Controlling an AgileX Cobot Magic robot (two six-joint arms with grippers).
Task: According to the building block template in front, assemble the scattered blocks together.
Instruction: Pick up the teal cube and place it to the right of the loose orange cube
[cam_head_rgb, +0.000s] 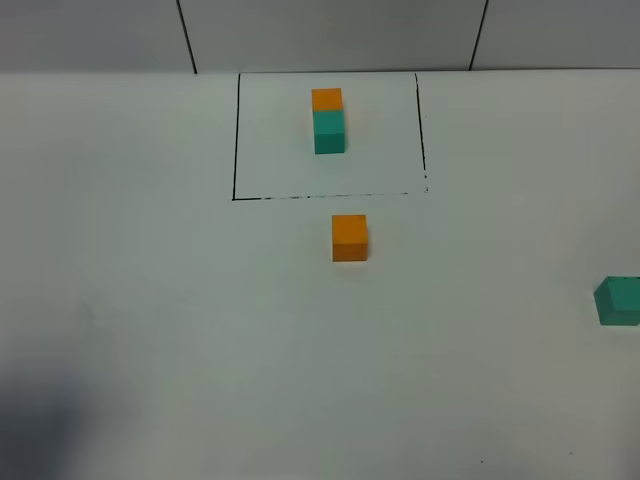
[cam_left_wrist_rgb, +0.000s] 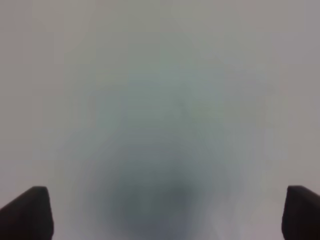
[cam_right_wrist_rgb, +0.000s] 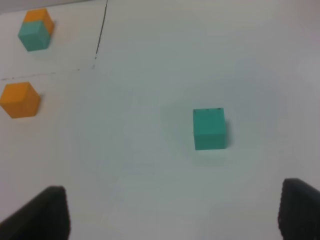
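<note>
- Exterior high view: the building block template (cam_head_rgb: 328, 120) (orange cube joined to teal, inside a black-lined frame) sits at the far side of the white table (cam_head_rgb: 150, 300). The loose orange cube (cam_head_rgb: 349, 238) lies just outside the frame's near line, and the loose teal cube (cam_head_rgb: 620, 300) well apart at the right edge.
- Left wrist view: the left claw (cam_left_wrist_rgb: 167, 215) stands wide and empty over blurred table.
- Right wrist view: the right claw (cam_right_wrist_rgb: 172, 212) stands wide and empty. The teal cube is ahead of it, clear of both fingers, with the orange cube and template farther off toward the left arm's side.
</note>
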